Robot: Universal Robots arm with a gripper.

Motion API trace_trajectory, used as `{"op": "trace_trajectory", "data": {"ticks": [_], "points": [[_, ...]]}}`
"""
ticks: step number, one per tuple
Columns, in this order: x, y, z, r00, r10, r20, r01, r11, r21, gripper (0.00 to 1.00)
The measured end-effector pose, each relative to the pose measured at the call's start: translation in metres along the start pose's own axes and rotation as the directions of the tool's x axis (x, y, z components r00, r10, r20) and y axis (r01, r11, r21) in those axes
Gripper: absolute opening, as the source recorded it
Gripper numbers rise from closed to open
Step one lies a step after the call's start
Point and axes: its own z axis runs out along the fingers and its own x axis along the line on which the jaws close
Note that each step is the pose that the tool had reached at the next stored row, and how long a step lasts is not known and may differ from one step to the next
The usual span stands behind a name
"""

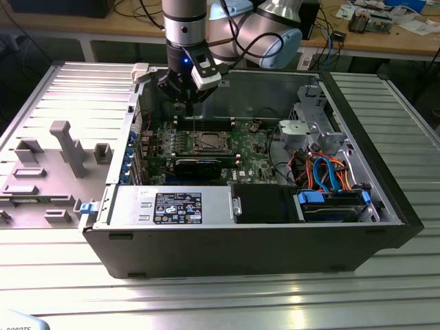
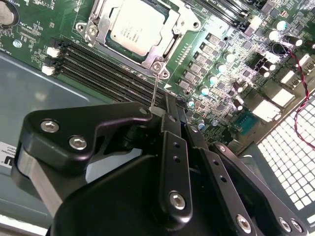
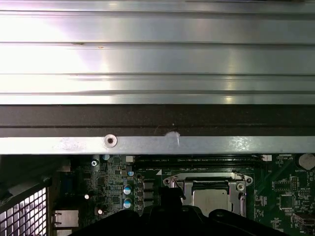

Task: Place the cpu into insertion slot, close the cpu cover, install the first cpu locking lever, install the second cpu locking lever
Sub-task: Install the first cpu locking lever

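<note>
Black gripper (image 2: 162, 112) pressed together, pinching thin metal locking lever (image 2: 155, 88), near seated cpu (image 2: 134, 27)

The cpu (image 2: 132, 27), a flat square chip with a dull grey face, lies level in the insertion slot (image 1: 206, 142) near the middle of the green motherboard (image 1: 251, 148). The shiny silver cpu cover (image 2: 179, 27) lies flat, framing it.

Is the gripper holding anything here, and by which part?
The gripper appears to pinch the thin locking lever by its free end, raised beside the cpu cover.
</note>
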Motion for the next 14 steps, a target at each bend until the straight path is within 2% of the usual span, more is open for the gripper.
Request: {"op": "trace_trajectory", "data": {"ticks": [8,14], "points": [[-0.0002,0.0000,0.0000,1.0000,0.000,-0.0001,0.000,1.0000,0.0004,0.11],[-0.0068,0.0000,0.0002,1.0000,0.000,0.0000,0.000,1.0000,0.0004,0.11]]}}
